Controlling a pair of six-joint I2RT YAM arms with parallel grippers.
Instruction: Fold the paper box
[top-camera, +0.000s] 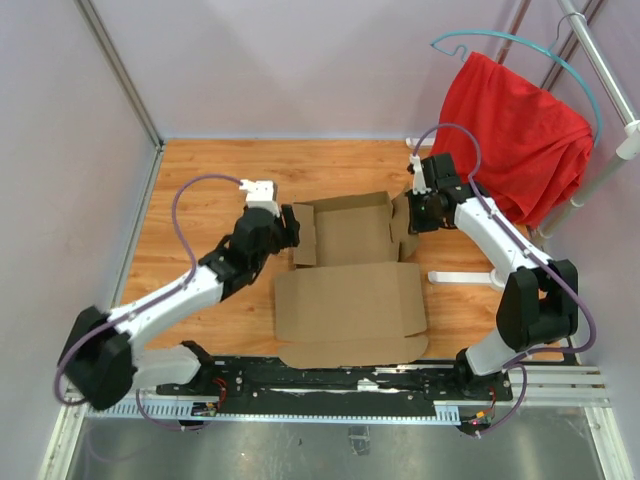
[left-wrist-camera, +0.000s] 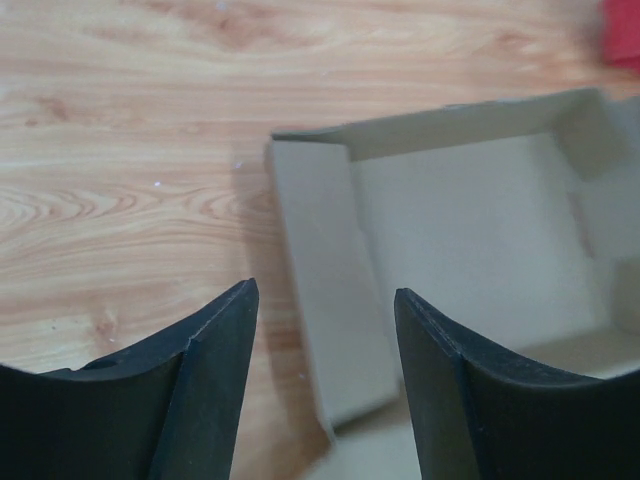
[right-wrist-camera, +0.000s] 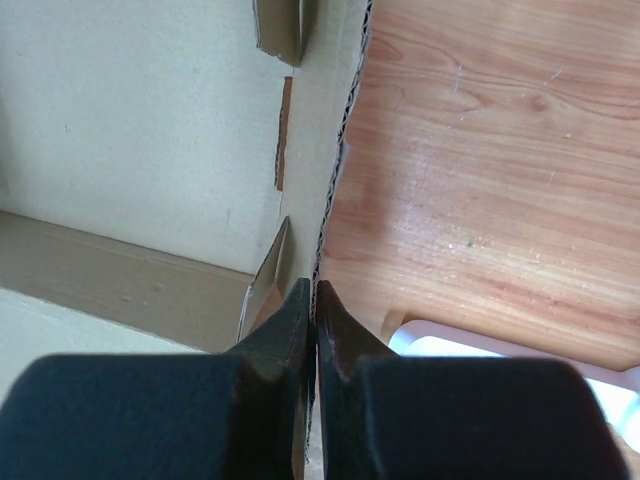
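J: Right gripper (right-wrist-camera: 313, 292) state?
M: Pressed together, pinching the box's (right-wrist-camera: 150, 130) right wall edge. Only its wrist view shows that; from the top the gripper hides it.
J: Left gripper (left-wrist-camera: 325, 295)?
M: Spread, left wall showing between the fingers.
J: Box look?
M: Plain brown, mid-table (top-camera: 200, 180). Near panel lies flat, far half is a tray with walls partly raised.
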